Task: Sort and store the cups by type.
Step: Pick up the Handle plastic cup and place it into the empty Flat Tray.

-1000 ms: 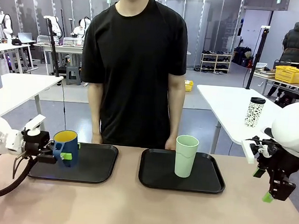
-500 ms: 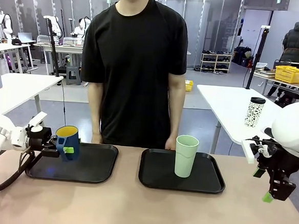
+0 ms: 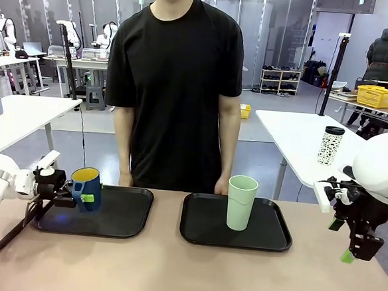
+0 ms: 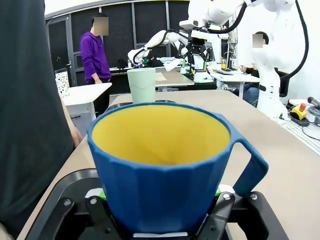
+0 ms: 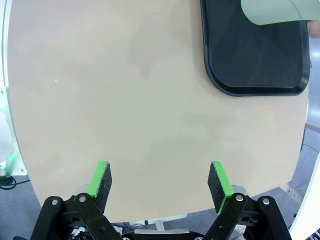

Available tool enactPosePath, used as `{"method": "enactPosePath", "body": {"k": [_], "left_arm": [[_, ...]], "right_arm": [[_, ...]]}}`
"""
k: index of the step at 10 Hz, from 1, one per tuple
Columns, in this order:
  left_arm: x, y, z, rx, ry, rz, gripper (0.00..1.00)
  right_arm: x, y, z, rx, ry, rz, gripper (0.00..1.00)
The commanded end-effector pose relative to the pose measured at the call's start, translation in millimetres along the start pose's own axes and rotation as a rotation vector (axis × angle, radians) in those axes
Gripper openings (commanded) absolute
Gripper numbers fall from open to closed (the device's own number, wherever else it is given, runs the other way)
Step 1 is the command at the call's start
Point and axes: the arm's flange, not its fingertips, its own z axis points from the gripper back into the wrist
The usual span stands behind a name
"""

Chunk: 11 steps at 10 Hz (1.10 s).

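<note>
reaching in low from the left edge of the front view, the left arm lies nearly level with the worktop (image 3: 172,270), its wrist turned so the left tool (image 3: 77,198) points sideways toward the middle. we see that tool clenched on the blue mug (image 3: 86,188); in the left wrist view the green pads press the mug's lower body from both sides, yellow inside facing up and the handle out to the picture's right. the mug tilts slightly and sits over the left-middle part of the left tray (image 3: 119,213); we cannot tell whether its base touches the tray or hangs just above it.

the mint-green tumbler (image 3: 241,202) stands upright on the right tray (image 3: 205,229), near its middle, well apart from both tools.

the right arm hangs at the right edge of the front view, over the worktop's end, forearm bent and the right tool (image 3: 353,250) pointing down. in the right wrist view its fingers (image 5: 101,182) stand spread, released, nothing between them, bare worktop below and a corner of the right tray at upper right with the tumbler's rim at the frame's top.

a person (image 3: 175,84) in a black t-shirt stands at the far side, arms straight down, hands (image 3: 222,187) at the worktop's far edge behind the trays.
</note>
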Motion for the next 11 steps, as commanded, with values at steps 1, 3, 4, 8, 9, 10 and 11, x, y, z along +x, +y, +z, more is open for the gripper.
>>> {"method": "enactPosePath", "body": {"k": [1,3,4,8,9,10,11], "left_arm": [[-8,14,3,-0.006,-0.027,-0.014,0.71],[-19,19,4,0.001,-0.019,-0.022,0.71],[-24,22,4,0.005,-0.018,-0.027,0.71],[-42,27,4,0.017,0.003,-0.022,0.71],[-47,29,5,0.015,0.002,-0.017,0.71],[-49,29,5,0.014,0.007,-0.012,0.71],[-51,29,6,0.015,0.010,-0.008,0.71]], "right_arm": [[2,1,-1,-0.006,0.014,-0.021,0.97],[2,1,-1,-0.006,0.014,-0.021,0.97],[2,1,-1,-0.006,0.014,-0.021,0.97],[2,1,-1,-0.006,0.014,-0.021,0.97],[2,1,-1,-0.006,0.014,-0.021,0.97],[2,1,-1,-0.006,0.014,-0.021,0.97],[2,1,-1,-0.006,0.014,-0.021,0.97]]}}
